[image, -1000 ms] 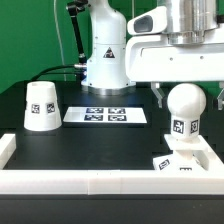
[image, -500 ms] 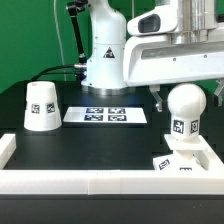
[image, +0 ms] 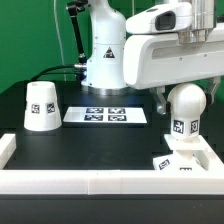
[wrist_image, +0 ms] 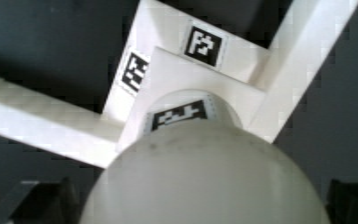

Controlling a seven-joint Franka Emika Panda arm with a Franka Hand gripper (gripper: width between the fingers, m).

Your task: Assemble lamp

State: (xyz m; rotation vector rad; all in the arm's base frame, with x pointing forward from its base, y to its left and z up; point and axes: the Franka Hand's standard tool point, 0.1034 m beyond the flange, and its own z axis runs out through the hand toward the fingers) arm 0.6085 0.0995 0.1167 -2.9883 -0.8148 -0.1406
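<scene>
The round bulb (image: 186,103) stands upright on its neck on the flat angular base block (image: 184,161) at the exterior view's right, near the front corner. My gripper (image: 188,100) is open. One finger (image: 160,99) hangs beside the bulb without touching it; the other is at its opposite side. In the wrist view the bulb (wrist_image: 197,175) fills the near part of the picture. Dark fingertips (wrist_image: 43,200) show at both sides, apart from it, and the base (wrist_image: 229,60) with its tags lies beyond. The cone shade (image: 40,106) stands alone at the exterior view's left.
The marker board (image: 106,115) lies flat mid-table in front of the white robot pedestal (image: 105,55). A raised white rim (image: 100,183) runs along the front and both sides of the black table; its corner (wrist_image: 51,110) shows in the wrist view.
The hand above the bulb has shifted slightly and turned a good way over the last second. The fingers stay beside the bulb. The bulb, base and shade have not moved.
</scene>
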